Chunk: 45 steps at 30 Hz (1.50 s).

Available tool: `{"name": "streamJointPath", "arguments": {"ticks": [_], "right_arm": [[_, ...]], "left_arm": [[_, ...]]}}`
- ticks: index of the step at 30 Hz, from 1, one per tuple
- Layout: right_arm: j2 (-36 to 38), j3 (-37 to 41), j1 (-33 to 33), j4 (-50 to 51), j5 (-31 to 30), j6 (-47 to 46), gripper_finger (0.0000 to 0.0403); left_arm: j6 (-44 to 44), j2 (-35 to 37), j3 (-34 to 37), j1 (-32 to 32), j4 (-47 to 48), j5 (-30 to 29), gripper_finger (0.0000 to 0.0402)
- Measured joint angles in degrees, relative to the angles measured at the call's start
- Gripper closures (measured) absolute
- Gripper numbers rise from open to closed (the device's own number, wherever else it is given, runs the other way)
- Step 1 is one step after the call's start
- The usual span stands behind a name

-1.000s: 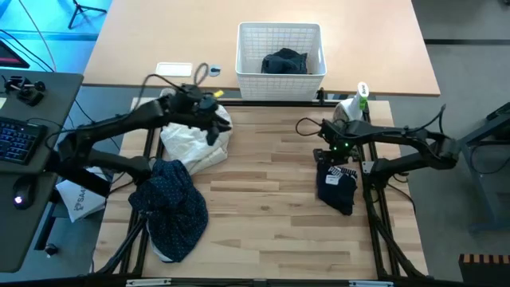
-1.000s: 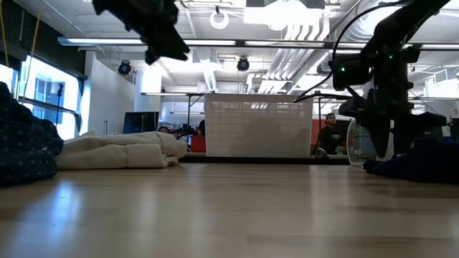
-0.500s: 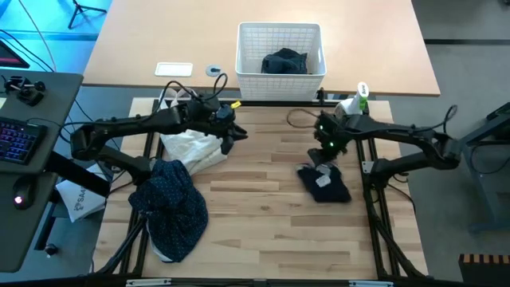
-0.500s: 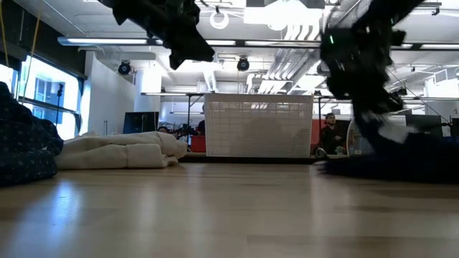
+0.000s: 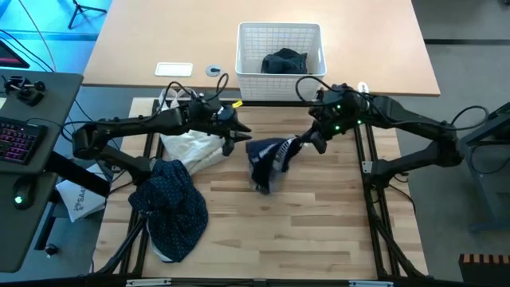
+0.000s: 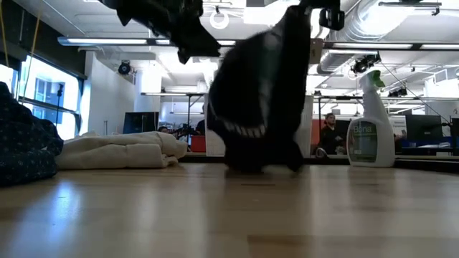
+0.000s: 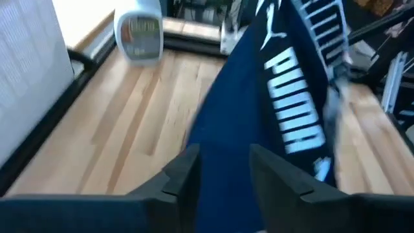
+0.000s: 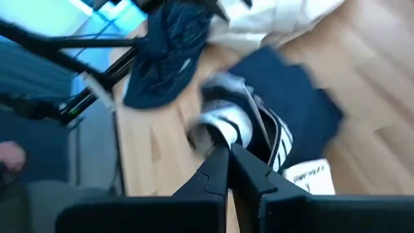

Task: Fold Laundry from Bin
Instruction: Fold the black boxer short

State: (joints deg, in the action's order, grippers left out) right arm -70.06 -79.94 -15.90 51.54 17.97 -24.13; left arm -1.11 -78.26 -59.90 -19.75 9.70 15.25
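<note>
A dark navy garment (image 5: 267,157) with white stripes and white lettering (image 7: 294,103) hangs over the middle of the table, with my right gripper (image 5: 303,143) shut on it. My left gripper (image 7: 223,178) stands open close to the garment's left side, above the table. The white lattice bin (image 5: 280,32) stands at the far edge with another dark piece (image 5: 284,61) lying in it. A navy shirt with tiny white dots (image 5: 171,203) lies heaped at the table's left edge. My right gripper pinches a bunched, white-striped part of the garment (image 8: 223,129) between its two fingers, slanting down from the right. The garment hangs below the fingers in loose folds. Its lower end (image 6: 258,166) is at or just above the table top. My left gripper: I cannot tell whether its fingers touch the garment.
A cream-white cloth bag (image 5: 191,145) lies at the left under my left arm. A spray bottle (image 6: 371,118) stands at the far right. Bare wood (image 5: 319,231) lies on the near side. A person sits in the room beyond (image 6: 331,132).
My right gripper has risen from the table's right side and swung toward the middle, rolling as it went. The dark garment has gone from a heap on the table to hanging below it. My left gripper has gone from above the cream bag toward the table's middle.
</note>
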Motion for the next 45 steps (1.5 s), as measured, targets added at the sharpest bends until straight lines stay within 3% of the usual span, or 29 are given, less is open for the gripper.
{"name": "streamJointPath", "arguments": {"ticks": [5,9,17,20,25,29,32,35,38,42,45], "right_arm": [[-0.05,-0.16,1.57,-3.48,-14.32,-5.67,0.0402],[-0.07,-0.17,2.29,-6.82,-23.78,-10.61,0.0402],[-0.23,-3.19,4.02,-19.93,-29.48,-8.65,0.0402],[-0.64,-8.69,5.83,-20.34,-34.15,-5.48,0.0403],[-2.28,-19.87,9.46,-20.09,-48.59,-0.3,0.0403],[-3.58,-24.41,10.85,-4.78,-57.52,-1.68,0.0403],[-4.57,-21.55,11.54,12.31,-55.06,-10.46,0.0403],[-5.0,-9.45,14.49,25.58,-47.82,-21.26,0.0401],[-5.4,6.04,18.29,24.56,-35.26,-24.82,0.0381],[-5.23,19.95,20.25,16.8,-16.91,-25.99,0.0308],[-4.3,23.9,22.06,14.9,-13.35,-24.05,0.0246]], "left_arm": [[3.81,-3.32,0.02,-0.21,-1.37,0.02,0.0228],[6.41,-5.38,0.02,-0.48,-8.73,2.72,0.0195],[4.1,-6.72,-1.01,1.2,-23.1,2.84,0.0185],[2.96,-4.36,-4.75,1.25,-19.77,0.74,0.019],[-5.06,-0.03,-11.72,1.01,-7.81,-5.83,0.0194],[-11.15,2.37,-15.26,0.9,1.02,-11.89,0.0194],[-12.93,3.22,-15.75,0.38,6.85,-12.87,0.0194],[-12.96,3.07,-15.69,0.09,13.76,-12.95,0.0195],[-12.98,2.31,-15.69,0.11,20.38,-12.22,0.0195],[-12.98,1.04,-13.89,0.47,24.08,-5.5,0.0195],[-13.02,0.12,-11.42,1.25,23.4,-0.28,0.0195]]}}
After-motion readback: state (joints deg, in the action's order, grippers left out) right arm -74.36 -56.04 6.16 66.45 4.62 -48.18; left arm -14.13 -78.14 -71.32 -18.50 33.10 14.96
